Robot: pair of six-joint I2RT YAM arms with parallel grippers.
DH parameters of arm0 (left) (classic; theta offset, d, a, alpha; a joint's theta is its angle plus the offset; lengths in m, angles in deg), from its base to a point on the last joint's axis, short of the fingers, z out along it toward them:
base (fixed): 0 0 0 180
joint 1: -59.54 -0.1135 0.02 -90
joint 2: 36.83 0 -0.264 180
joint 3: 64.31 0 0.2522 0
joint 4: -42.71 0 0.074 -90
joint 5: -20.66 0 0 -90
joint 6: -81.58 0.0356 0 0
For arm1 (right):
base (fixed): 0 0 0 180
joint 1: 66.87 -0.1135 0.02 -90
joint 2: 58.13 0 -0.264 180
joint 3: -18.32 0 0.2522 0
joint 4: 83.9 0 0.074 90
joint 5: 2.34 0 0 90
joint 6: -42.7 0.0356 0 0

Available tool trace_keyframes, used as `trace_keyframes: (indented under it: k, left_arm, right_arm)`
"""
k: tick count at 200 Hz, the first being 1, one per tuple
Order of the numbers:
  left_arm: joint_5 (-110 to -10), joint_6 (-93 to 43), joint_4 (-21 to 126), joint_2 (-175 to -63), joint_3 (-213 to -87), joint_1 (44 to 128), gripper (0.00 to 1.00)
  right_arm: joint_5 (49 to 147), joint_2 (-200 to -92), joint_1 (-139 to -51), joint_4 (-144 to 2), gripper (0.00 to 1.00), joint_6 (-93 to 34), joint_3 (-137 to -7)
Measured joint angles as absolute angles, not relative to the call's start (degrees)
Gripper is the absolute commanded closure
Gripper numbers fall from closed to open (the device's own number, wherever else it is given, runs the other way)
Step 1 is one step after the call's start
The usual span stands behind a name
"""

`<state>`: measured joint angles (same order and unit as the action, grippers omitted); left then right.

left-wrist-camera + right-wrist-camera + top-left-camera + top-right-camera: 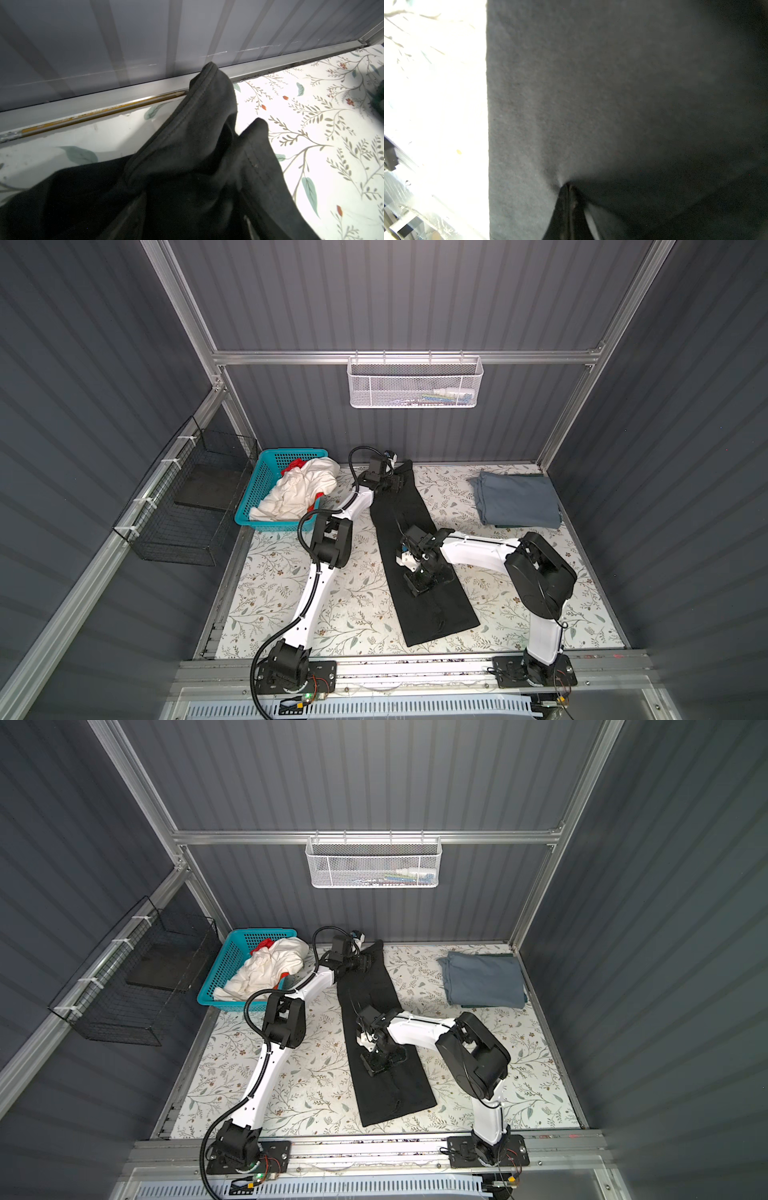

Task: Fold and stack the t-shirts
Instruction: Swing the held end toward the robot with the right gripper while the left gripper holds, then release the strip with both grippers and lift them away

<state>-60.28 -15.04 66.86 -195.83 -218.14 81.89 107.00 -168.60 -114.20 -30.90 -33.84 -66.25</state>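
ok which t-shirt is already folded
The slate blue-grey cloth t-shirt, a neat rectangle. The black cloth t-shirt is a long strip; white t-shirt and red t-shirt sit crumpled in the teal plastic basket.

Work surface: a flat table (291,601) under a pale floral-print sheet. Three items lie directly on it.

1. A black t-shirt (436,614), folded into a long narrow strip, runs from the back edge toward the front, near centre, slightly skewed.
2. A blue-grey t-shirt (519,502), folded flat, lies at the back right corner, well apart from the strip.
3. A teal basket (254,485) stands at the back left corner.
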Motion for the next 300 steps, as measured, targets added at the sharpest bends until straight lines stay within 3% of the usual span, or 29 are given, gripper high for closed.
trace_keyframes:
  k: [61,163,182,193,208,232,253,300]
  left_arm:
    - [-57.61,-14.58,66.73,-197.05,-220.33,81.89,0.19]
    - [-48.82,-14.62,63.63,-198.69,-221.38,81.56,0.17]
    - [-48.45,-14.56,63.24,-198.69,-221.14,81.56,0.12]
    - [-48.36,-14.36,62.43,-198.6,-220.4,81.56,0.01]
    - [-48.21,-13.97,61.16,-197.86,-218.69,81.56,0.0]
    - [-48.49,-13.72,60.02,-195.48,-214.62,81.56,0.0]
    - [-48.71,-13.4,59.63,-193.07,-210.97,81.56,0.0]
    - [-48.98,-12.89,58.49,-187.83,-205.82,81.56,0.0]
  right_arm:
    - [109.81,-170.59,-114.33,-30.33,1.0,-34.72,-68.32]
    - [113.42,-175.77,-115.82,-29.11,1.0,-35.77,-74.9]
    - [113.36,-176.47,-115.9,-28.23,1.0,-35.7,-75.95]
    - [113.36,-176.69,-115.9,-28.12,1.0,-35.55,-76.26]
    - [113.27,-176.69,-115.93,-28.12,0.9,-35.29,-76.26]
    - [114.6,-176.58,-116.08,-28.3,0.52,-34.56,-76.52]
    - [114.62,-175.8,-117.08,-28.67,0.33,-34.21,-76.8]
    - [111.76,-174.96,-117.26,-29.46,0.29,-32.95,-76.8]
